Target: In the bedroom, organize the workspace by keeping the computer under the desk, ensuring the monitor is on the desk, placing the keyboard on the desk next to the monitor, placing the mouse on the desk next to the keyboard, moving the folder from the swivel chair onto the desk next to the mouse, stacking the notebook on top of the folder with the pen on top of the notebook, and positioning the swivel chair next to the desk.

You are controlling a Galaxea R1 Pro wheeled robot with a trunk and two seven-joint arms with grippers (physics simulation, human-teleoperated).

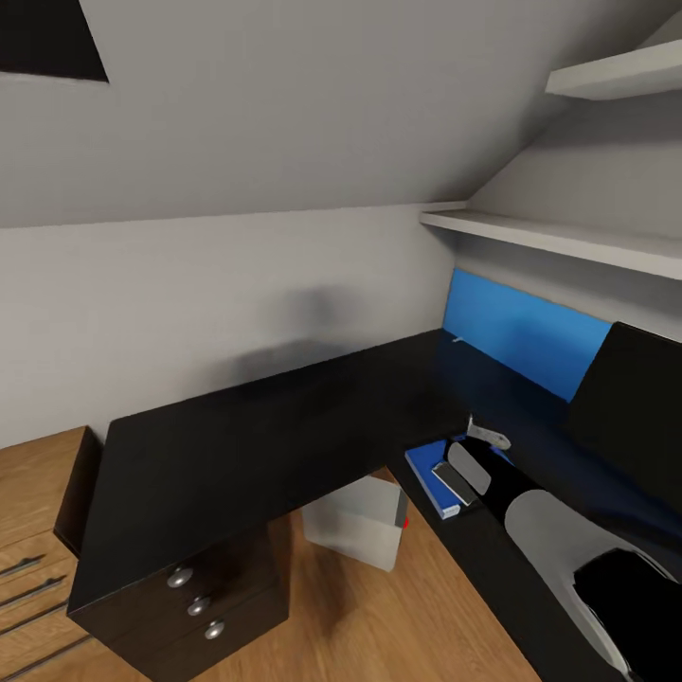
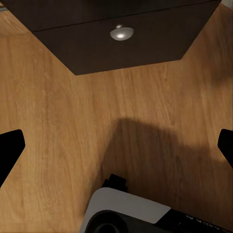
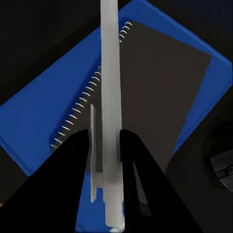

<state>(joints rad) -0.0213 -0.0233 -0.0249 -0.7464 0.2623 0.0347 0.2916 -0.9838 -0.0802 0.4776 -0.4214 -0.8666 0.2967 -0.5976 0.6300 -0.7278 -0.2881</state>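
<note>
Right wrist view: right hand (image 3: 104,145) clenched around pen (image 3: 110,97), lengthwise along its fingers.

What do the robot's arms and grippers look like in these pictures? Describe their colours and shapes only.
In the head view, the right arm has a light grey rounded sleeve section, glossy black segments and grey oval panels near the wrist. In the right wrist view, the right gripper has two black, tapering fingers. In the left wrist view, the left gripper fingers are black too, above a grey-and-black housing.

Big black desk (image 1: 256,445) in a corner under slanted grey walls. Grey computer (image 1: 355,521) on the wood floor beneath it. Blue folder (image 1: 431,478) on the desk, right arm reaching over it. White shelves (image 1: 559,237) above.
</note>
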